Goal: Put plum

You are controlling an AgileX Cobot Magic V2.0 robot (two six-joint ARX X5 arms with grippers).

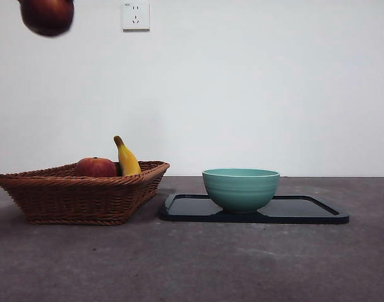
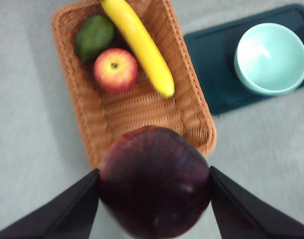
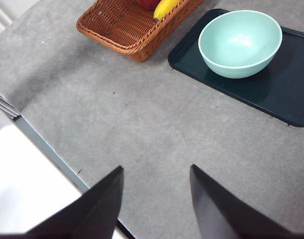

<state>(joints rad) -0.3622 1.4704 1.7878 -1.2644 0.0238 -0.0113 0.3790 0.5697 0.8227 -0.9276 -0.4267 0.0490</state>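
High up, left gripper point(image 2: 154, 196) clamped on plum point(image 2: 154, 186), above basket point(image 2: 77, 99)

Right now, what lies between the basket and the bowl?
Only bare table and tray edge separate basket from bowl, per right wrist view.

A plain white wall point(image 1: 254, 88) (one socket point(image 1: 136, 16)) backs the grey table point(image 1: 242, 264).

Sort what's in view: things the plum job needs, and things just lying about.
Job: plum, held in the left gripper above the basket.
Lying about: banana, apple, avocado, bowl, tray; right gripper idle.
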